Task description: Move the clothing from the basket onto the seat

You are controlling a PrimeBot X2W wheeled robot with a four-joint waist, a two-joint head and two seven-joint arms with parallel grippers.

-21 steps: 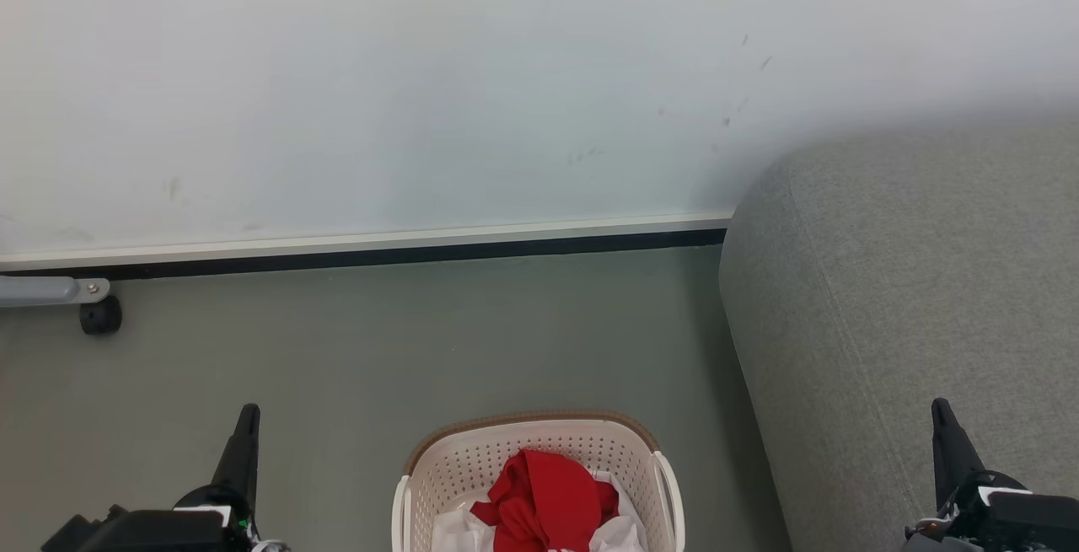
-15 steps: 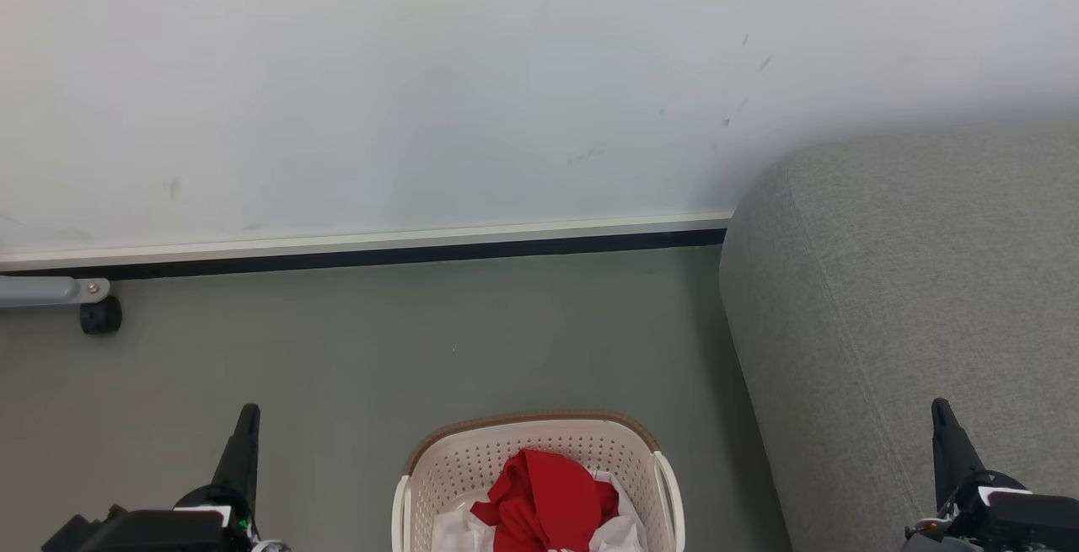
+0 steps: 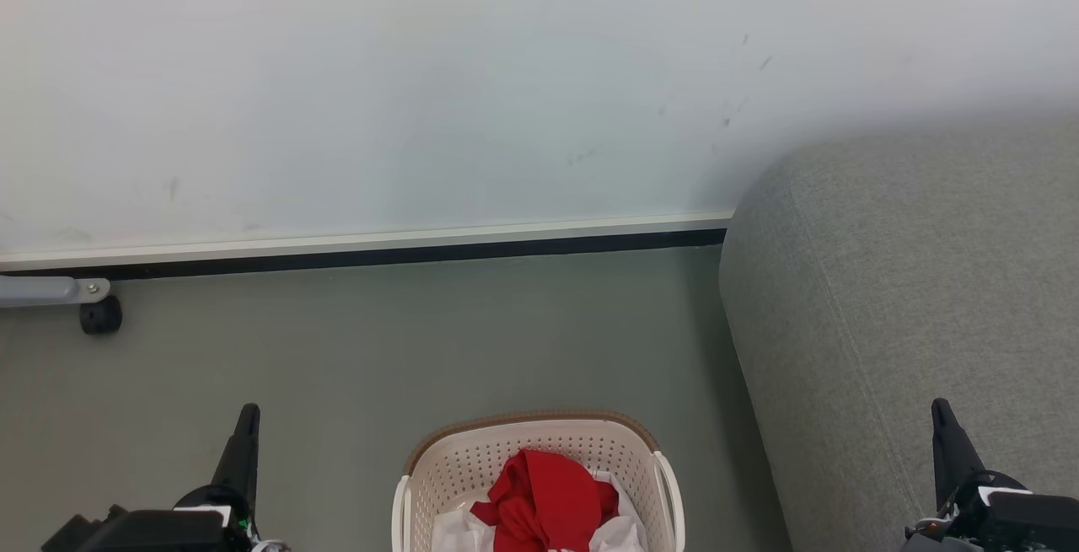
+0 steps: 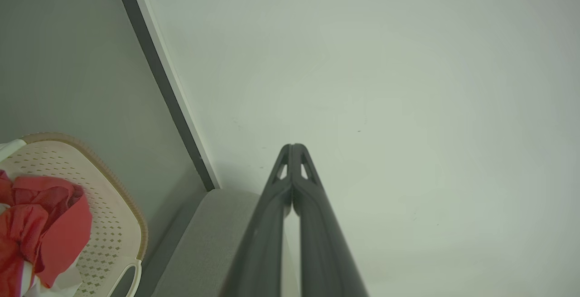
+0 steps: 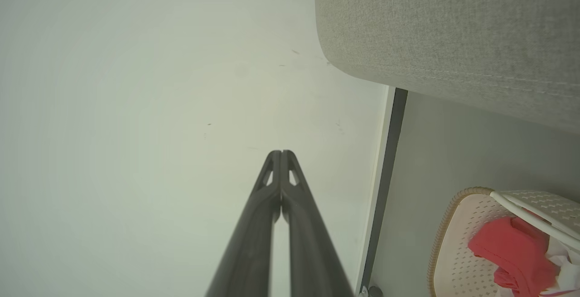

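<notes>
The cream-white basket (image 3: 472,459) with a brown rim stands on the floor at the bottom middle of the head view. A crumpled red garment (image 3: 544,501) lies in it on top of white clothing (image 3: 620,535). The grey seat (image 3: 910,299) fills the right side. My left gripper (image 3: 246,417) is at the lower left, shut and empty, well left of the basket. Over the seat's front part at the lower right, my right gripper (image 3: 940,413) is shut on nothing. The left wrist view shows the basket (image 4: 115,224) and red garment (image 4: 50,224); the right wrist view shows the basket (image 5: 453,242), garment (image 5: 512,247) and seat (image 5: 453,29).
A pale wall (image 3: 421,88) with a white and black skirting strip (image 3: 362,249) runs behind the grey floor (image 3: 405,341). A grey metal leg with a black caster (image 3: 99,314) stands at the far left by the wall.
</notes>
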